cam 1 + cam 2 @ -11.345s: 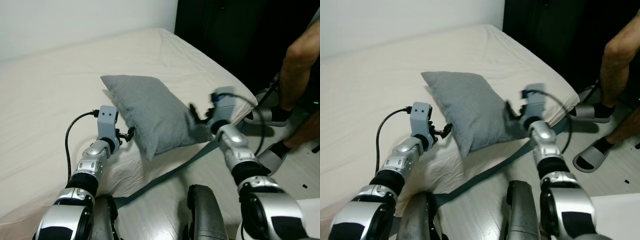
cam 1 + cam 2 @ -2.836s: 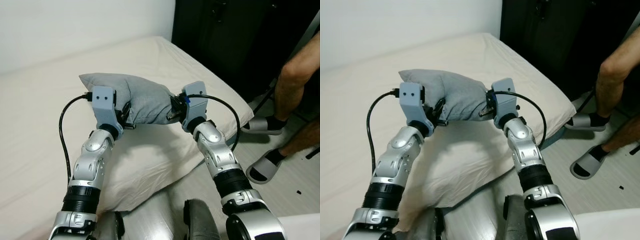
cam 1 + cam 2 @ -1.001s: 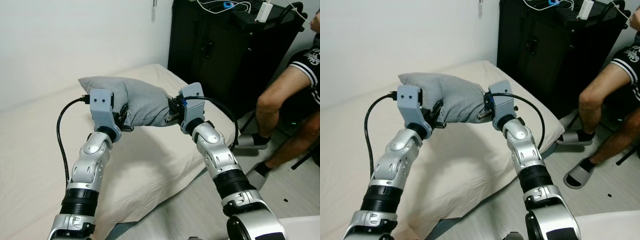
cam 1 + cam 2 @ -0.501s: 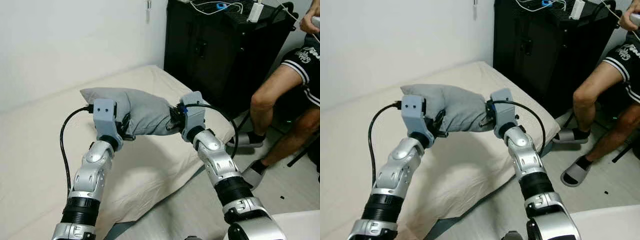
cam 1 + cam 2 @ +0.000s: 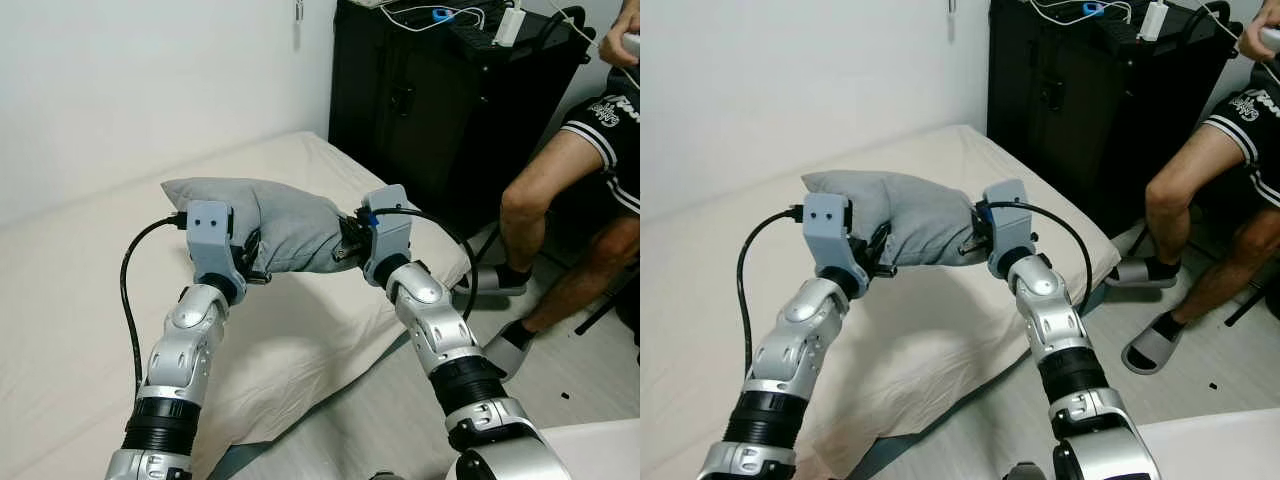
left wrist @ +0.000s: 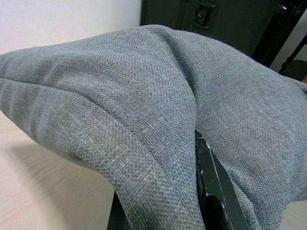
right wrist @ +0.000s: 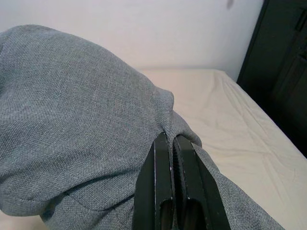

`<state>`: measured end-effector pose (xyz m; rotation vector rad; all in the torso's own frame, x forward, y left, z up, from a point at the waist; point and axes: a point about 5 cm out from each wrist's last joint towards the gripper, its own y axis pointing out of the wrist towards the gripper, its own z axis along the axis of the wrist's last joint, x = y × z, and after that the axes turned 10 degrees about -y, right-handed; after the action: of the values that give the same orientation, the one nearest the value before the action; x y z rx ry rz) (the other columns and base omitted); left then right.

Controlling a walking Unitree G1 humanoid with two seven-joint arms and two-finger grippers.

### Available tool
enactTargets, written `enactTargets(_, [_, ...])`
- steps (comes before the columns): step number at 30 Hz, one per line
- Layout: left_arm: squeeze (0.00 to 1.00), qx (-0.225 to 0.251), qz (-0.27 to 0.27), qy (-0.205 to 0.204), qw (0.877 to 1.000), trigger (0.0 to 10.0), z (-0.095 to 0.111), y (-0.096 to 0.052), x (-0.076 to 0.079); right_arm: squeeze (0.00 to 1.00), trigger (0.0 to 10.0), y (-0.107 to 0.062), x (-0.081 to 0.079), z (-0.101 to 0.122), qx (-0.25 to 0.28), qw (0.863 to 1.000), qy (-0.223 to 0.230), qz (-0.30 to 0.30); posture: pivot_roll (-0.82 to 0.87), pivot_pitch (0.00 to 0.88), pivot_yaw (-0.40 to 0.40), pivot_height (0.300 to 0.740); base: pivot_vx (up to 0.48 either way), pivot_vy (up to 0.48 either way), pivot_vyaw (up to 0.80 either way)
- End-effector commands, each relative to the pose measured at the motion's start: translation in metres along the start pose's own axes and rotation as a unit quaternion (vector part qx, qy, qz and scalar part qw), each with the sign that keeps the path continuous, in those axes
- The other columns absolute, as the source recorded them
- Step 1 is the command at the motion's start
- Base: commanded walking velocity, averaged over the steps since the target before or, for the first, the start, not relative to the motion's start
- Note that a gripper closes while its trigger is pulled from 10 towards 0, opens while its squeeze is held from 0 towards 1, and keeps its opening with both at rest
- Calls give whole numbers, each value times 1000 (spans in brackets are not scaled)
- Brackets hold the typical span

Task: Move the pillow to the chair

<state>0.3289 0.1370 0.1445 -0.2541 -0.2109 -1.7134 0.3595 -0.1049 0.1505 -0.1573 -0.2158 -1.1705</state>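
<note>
Pillow: the grey pillow (image 5: 285,225) is lifted above the bed (image 5: 80,300), held in the air between the two arms, not touching the mattress.
Left gripper: the left gripper (image 5: 250,258) is gripping a thick bunch of the pillow's near edge, its fingers held apart; in its wrist view the cloth folds over a black finger (image 6: 211,191).
Right gripper: the right gripper (image 5: 348,240) is closed on a fold of cloth at the right end; in its wrist view the two fingers (image 7: 163,182) stand almost together with only thin fabric between them.
Risk of slipping: I judge that the right hold takes only fabric, not the filling, so a quick turn of the body can pull the cloth out of one claw, and then the pillow will hang from one end or fall.
Risk at the right: a person (image 5: 590,160) sits near, on the right, beside a black cabinet (image 5: 440,100); swinging the pillow that way may hit a leg or the cabinet.
Chair: I cannot tell where the target chair is.
</note>
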Motion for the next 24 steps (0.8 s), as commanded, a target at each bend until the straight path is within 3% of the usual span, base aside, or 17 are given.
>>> enactTargets(1, [0, 20, 23, 18, 999, 10000, 7, -11, -13, 0, 10000, -10, 6, 2, 13, 1000, -9, -24, -5, 105, -9, 740, 0, 0, 0])
enactTargets(3, [0, 20, 23, 18, 999, 10000, 7, -11, -13, 0, 10000, -10, 6, 2, 13, 1000, -9, -24, -5, 105, -9, 740, 0, 0, 0])
enactTargets(5, [0, 40, 10, 2, 999, 10000, 11, -24, -11, 0, 10000, -24, 4, 10, 35, 999, -3, -22, -3, 99, -9, 740, 0, 0, 0])
enactTargets(8, [0, 45, 5, -3, 999, 10000, 11, -28, -10, 0, 10000, -30, 4, 10, 37, 999, 2, -24, 0, 91, -8, 740, 0, 0, 0])
enactTargets(14, [0, 24, 7, 21, 999, 10000, 0, -22, -7, 0, 10000, -31, 6, -3, 15, 999, 16, -47, -2, 73, 0, 740, 0, 0, 0])
enactTargets(24, [0, 23, 14, 23, 999, 10000, 2, -23, -8, 0, 10000, -30, 7, -2, 7, 999, 16, -47, 2, 79, -3, 740, 0, 0, 0])
